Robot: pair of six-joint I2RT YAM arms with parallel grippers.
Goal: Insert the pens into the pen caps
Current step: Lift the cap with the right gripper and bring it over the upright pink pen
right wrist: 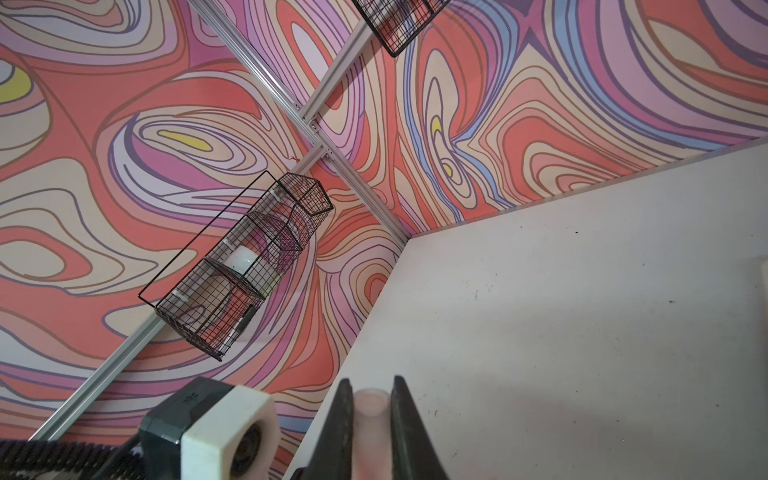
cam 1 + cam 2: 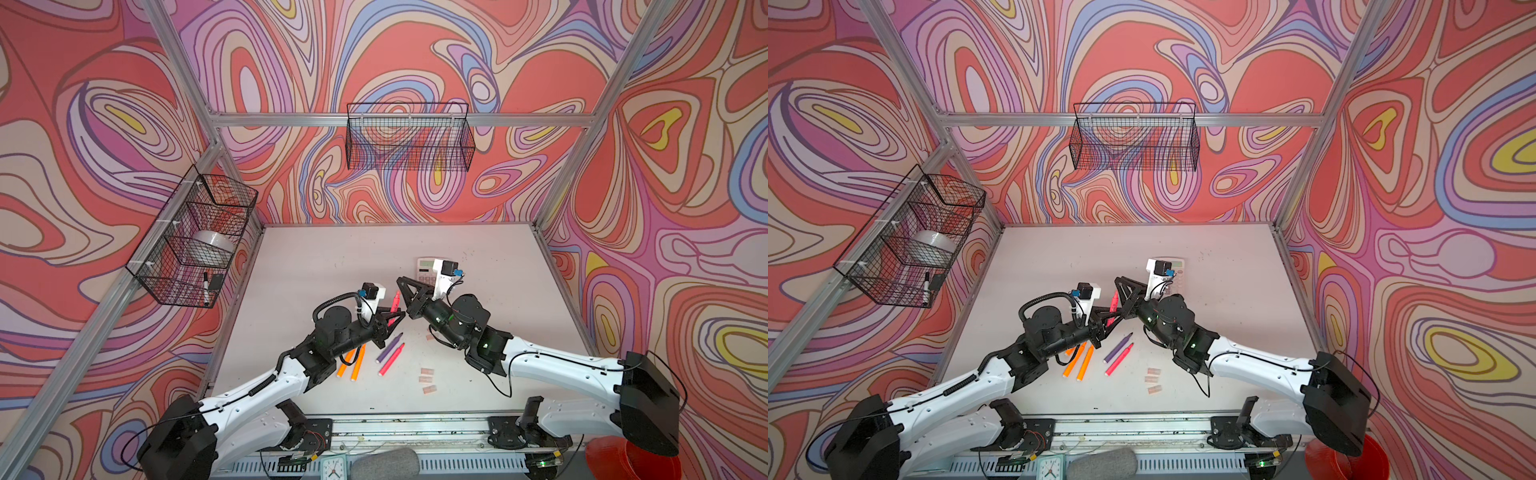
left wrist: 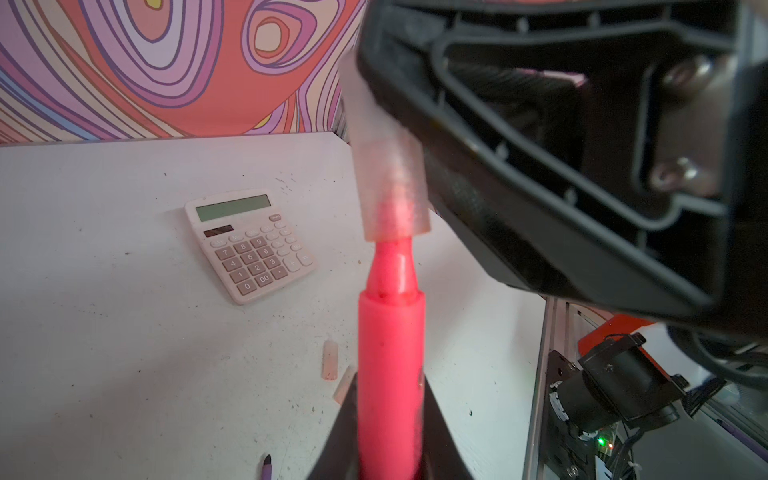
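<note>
As a top view shows, left fingers (image 2: 392, 319) grip the hot pink pen (image 2: 395, 299) off the counter (image 2: 332, 257); left wrist — its tip just inside the pale cap (image 3: 392, 191), axes nearly in line; right wrist — right fingers (image 1: 341, 415) pinch that cap.

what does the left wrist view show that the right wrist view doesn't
Only left wrist: the pink pen with its tip inside the pen cap, the whole calculator and two loose caps on the table. Only right wrist: the hanging wire basket. Both: that pen cap clamped in the right gripper, and the white table.
</note>
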